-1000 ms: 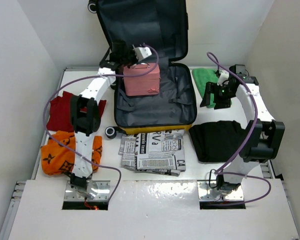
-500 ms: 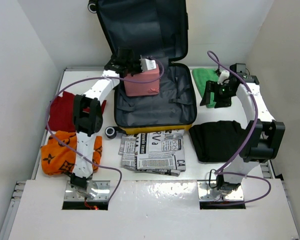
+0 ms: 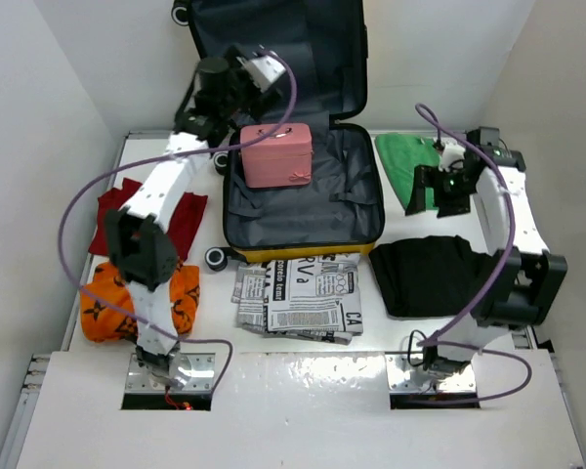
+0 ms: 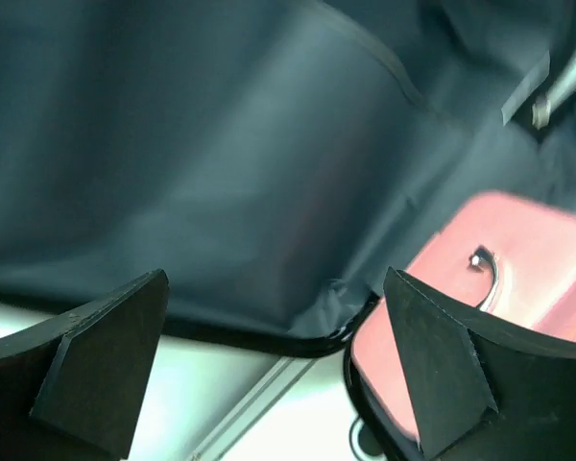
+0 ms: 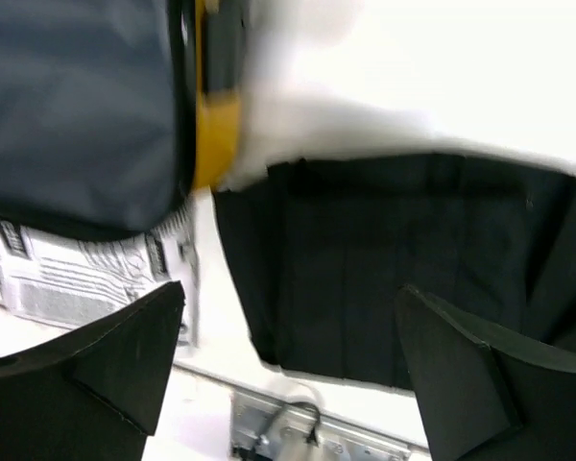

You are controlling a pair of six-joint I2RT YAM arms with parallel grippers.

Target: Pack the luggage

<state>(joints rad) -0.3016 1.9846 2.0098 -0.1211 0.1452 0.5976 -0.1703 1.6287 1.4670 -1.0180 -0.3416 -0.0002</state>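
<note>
The luggage [image 3: 356, 210] lies open, its grey-lined base flat, its lid [image 3: 293, 49] upright behind and its yellow shell [image 3: 303, 253] showing along the front. A small pink case [image 3: 275, 154] stands in the base's back left corner. My left gripper [image 3: 232, 93] hangs open above and left of that case, apart from it. In the left wrist view the gripper [image 4: 278, 375] has nothing between its fingers, with the pink case [image 4: 499, 279] at the right. My right gripper [image 3: 435, 191] is open over the table right of the luggage, above a black cloth [image 3: 430, 274]. The right wrist view shows the gripper [image 5: 288, 365] with nothing in it.
A green cloth [image 3: 405, 151] lies at the back right. Newspaper [image 3: 293, 293] is spread in front of the luggage, with one of the luggage's black wheels beside it. On the left lie a red cloth [image 3: 117, 220] and an orange patterned cloth [image 3: 107, 303]. White walls close both sides.
My left gripper set the pink case down in the luggage, opened, and rose toward the back left. My right gripper shifted a little to the right and opened slightly wider.
</note>
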